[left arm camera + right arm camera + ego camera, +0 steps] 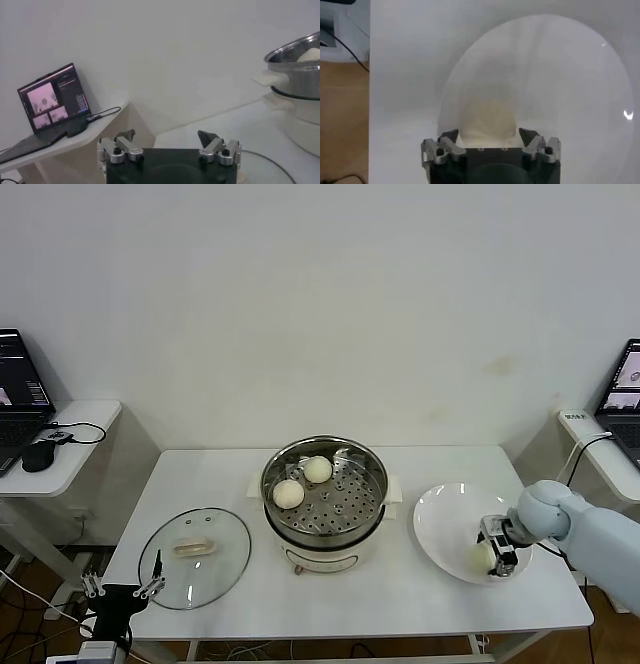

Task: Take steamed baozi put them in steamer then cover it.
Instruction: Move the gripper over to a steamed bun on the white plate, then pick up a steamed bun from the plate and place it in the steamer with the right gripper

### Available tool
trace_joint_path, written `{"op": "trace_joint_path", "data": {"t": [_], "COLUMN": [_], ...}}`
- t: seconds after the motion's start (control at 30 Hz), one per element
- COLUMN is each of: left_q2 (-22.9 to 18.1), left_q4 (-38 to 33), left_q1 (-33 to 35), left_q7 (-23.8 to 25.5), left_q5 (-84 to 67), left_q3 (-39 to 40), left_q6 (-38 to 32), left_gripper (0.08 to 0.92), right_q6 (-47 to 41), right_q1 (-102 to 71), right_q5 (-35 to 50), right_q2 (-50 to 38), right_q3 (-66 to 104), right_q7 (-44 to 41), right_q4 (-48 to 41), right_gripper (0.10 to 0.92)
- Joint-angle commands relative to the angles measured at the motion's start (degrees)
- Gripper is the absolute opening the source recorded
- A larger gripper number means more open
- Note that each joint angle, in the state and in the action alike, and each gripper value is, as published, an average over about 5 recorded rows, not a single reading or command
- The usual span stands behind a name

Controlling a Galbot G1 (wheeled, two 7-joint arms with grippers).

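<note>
Reaching into the white plate (440, 514), the right claw (497, 556) is seen closing around a baozi (487, 121); two buns (303, 482) sit in the steamer (324, 489); the left claw (123, 588) hangs wide beside the cover (195, 557)

Steamer (324, 484), centre: polished stainless steel, perforated metal tray, glossy cream plastic base. Cover (195, 557), lower left: clear glass, metal rim. Baozi (288, 494): smooth, matt dough. Plate (445, 514), right: glossy white. Table (400, 594): matt white.
</note>
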Motion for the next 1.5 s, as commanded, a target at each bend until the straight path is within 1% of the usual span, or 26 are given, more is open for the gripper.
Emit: {"op": "trace_joint_path", "data": {"t": [0.03,0.27,0.47,0.63,0.73,0.93,1.1,1.2,1.4,1.5], "left_q2": [0.04,0.07,0.32,0.6,0.79,0.67,0.27,-0.09,-0.73,-0.98], "left_q4": [-0.14,-0.11,-0.43,-0.84,-1.02,-1.54,-1.75,-1.95,-2.92,-3.41], "left_q1": [0.03,-0.13,-0.53,-0.69,-0.7,-0.62,-0.51,-0.32,0.59,1.02], "left_q7": [-0.02,-0.07,-0.03,0.01,0.01,0.02,-0.02,-0.06,-0.12,-0.14], "left_q5": [-0.01,0.03,-0.05,-0.19,-0.28,-0.3,-0.4,-0.44,-0.52,-0.67], "left_q3": [-0.04,0.13,0.3,0.4,0.37,0.25,-0.08,-0.3,-1.24,-1.86], "left_q6": [0.0,-0.04,-0.01,0.05,0.04,0.08,0.03,0.0,-0.04,-0.04], "left_gripper": [0.823,0.823,0.823,0.823,0.823,0.823,0.823,0.823,0.823,0.823], "right_q6": [-0.06,-0.48,-1.33,-2.29,-3.02,-4.22,-5.3,-4.83,2.53,6.58], "right_q1": [-0.61,5.31,17.63,29.01,35.93,48.34,51.36,50.41,46.38,45.43], "right_q5": [-0.13,3.08,9.17,14.89,18.33,23.18,26.86,27.46,26.74,24.85], "right_q2": [0.73,-0.94,-2.38,-0.6,2.26,11.7,19.32,23.1,29.66,32.0], "right_q3": [0.63,-1.46,-6.41,-9.57,-13.03,-20.11,-24.1,-26.13,-30.46,-33.17], "right_q7": [0.04,-1.4,-3.02,-3.47,-3.35,-2.12,0.66,1.49,3.12,3.02], "right_q4": [-0.72,0.55,1.87,1.77,1.4,1.29,2.65,3.28,1.66,0.54], "right_gripper": [0.652,0.645,0.645,0.645,0.645,0.651,0.653,0.653,0.653,0.653]}}
